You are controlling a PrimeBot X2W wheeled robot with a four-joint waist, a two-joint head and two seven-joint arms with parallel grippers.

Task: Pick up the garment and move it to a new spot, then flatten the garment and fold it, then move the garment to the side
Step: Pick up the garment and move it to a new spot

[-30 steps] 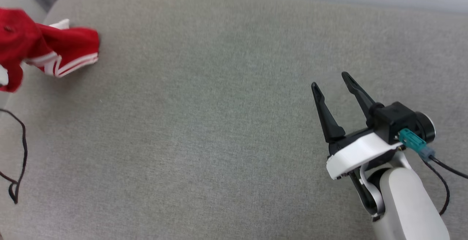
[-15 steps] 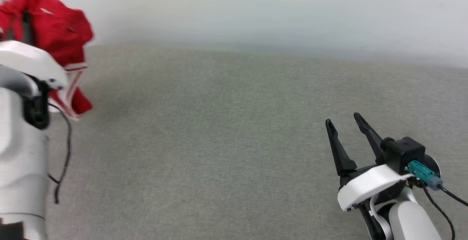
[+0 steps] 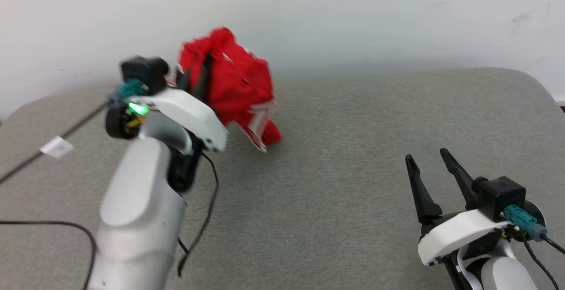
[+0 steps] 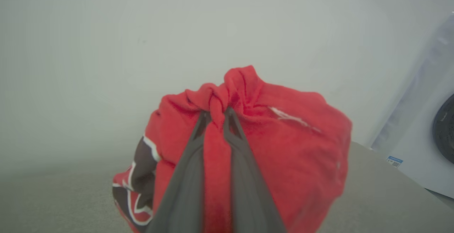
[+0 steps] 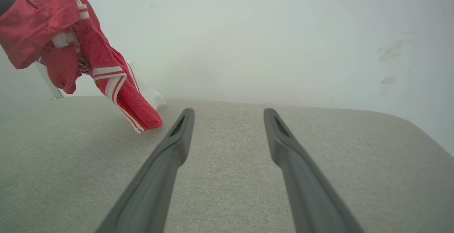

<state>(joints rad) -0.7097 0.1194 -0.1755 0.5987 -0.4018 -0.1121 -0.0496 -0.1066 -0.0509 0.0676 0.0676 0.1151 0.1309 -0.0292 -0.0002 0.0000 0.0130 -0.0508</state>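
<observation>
In the head view, the garment (image 3: 238, 82) is seen bunched and lifted above the far part of the grey table (image 3: 335, 193), in front of the pale wall (image 3: 309, 16). It is gripped by the left hand (image 3: 205, 62), which is blurred here, so the pinch itself is not made out well. The right hand (image 3: 427, 154) is held well above the table at the near right with its fingers spread and nothing between them, well apart from the cloth.

In the left wrist view the grip is made plain: a twisted ridge of red cloth is clamped between the two nearly closed fingers, and the rest is draped down around them. A patch of black, white-outlined lettering (image 4: 142, 169) is shown at the lower left.

In the right wrist view the hanging shape is given from the side. The striped trim (image 5: 113, 80) and a white sleeve (image 5: 145, 87) are seen trailing down to the table; whether the lowest tip is touching it cannot be told.

The pick-up is judged done and the carry to a new spot under way. Laying down, flattening, folding and moving aside are left.
</observation>
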